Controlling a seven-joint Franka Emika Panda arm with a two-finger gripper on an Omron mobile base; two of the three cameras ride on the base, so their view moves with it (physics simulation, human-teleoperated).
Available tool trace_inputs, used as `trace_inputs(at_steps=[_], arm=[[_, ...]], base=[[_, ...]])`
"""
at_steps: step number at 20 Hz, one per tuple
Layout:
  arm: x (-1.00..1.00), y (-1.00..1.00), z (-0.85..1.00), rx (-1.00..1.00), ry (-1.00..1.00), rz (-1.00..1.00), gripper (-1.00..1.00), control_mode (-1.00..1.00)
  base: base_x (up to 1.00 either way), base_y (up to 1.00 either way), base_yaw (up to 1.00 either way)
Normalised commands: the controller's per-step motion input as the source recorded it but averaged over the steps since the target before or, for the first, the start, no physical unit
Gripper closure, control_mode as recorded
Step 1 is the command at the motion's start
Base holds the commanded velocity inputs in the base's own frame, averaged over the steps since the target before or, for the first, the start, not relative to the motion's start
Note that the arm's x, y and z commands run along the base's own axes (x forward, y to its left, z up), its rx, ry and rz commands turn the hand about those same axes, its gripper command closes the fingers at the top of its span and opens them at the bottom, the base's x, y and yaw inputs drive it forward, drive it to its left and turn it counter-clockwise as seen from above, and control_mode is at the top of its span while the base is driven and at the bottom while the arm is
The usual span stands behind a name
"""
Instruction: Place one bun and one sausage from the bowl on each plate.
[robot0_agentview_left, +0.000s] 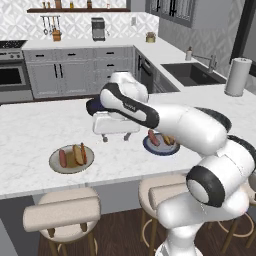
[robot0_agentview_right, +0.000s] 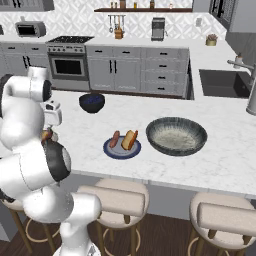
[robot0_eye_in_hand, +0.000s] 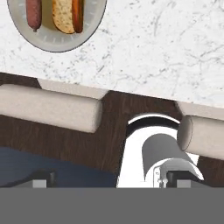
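Note:
The larger beige plate (robot0_agentview_left: 56, 165) lies near the counter's front edge with one sausage (robot0_agentview_left: 62, 158) and one bun (robot0_agentview_left: 77, 155) on it. In the hand view, this plate (robot0_eye_in_hand: 87, 33) sits at the top left with its sausage (robot0_eye_in_hand: 33, 13) and bun (robot0_eye_in_hand: 64, 16). The smaller blue plate (robot0_agentview_right: 111, 151) carries a sausage (robot0_agentview_right: 115, 139) and a bun (robot0_agentview_right: 130, 139). To its right, the wide grey bowl (robot0_agentview_right: 176, 135) holds nothing. My gripper (robot0_agentview_left: 115, 137) hangs open above the counter between the two plates, nothing between its fingertips (robot0_eye_in_hand: 41, 181).
A glossy dark-blue bowl (robot0_agentview_right: 92, 102) stands farther back on the counter. Padded stools (robot0_agentview_left: 62, 212) line the near side below the counter's edge. A sink (robot0_agentview_left: 192, 72) and a paper towel roll (robot0_agentview_left: 237, 76) are at the back right.

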Motion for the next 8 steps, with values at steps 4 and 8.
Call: trace_inputs(at_steps=[4,8], arm=[[-0.9,-0.99,0.12,0.0,-0.01,-0.02,-1.0,-1.0],[-0.73,-0.93,0.0,-0.06,-0.15,0.0,-1.0,-1.0]], base=[[0.0,0.0,0.0],[0.0,0.0,0.0]])
